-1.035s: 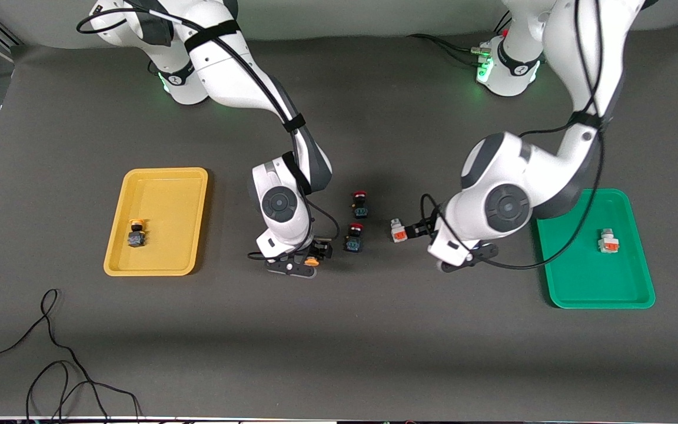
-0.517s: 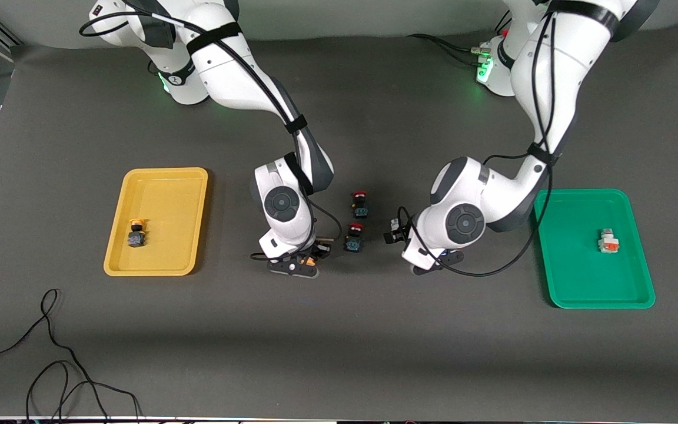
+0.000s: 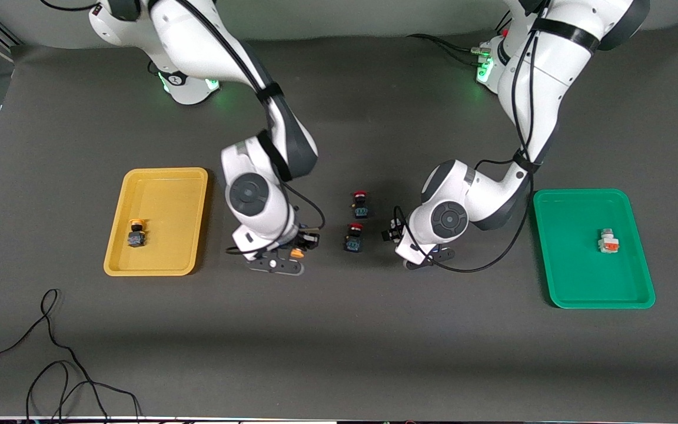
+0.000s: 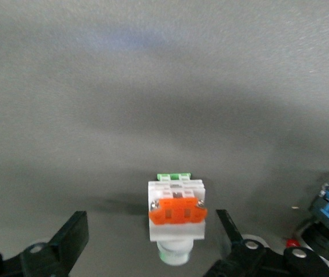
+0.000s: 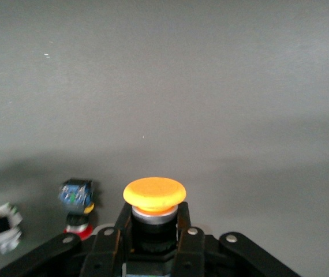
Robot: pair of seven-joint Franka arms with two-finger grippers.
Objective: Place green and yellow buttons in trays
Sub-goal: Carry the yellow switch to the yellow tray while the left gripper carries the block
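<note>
Your yellow-capped button (image 5: 154,199) sits pinched in the right gripper (image 5: 153,242) over the table beside the yellow tray (image 3: 156,179). A white button (image 4: 177,214) lies between the left gripper's (image 4: 153,245) spread fingers, near two red-capped switches (image 3: 360,203).

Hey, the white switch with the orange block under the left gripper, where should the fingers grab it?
Grip the white switch by its two flat white side walls, coming straight down from above. It lies on the table between the open fingers of the left gripper, and those sides face the fingers squarely.
</note>
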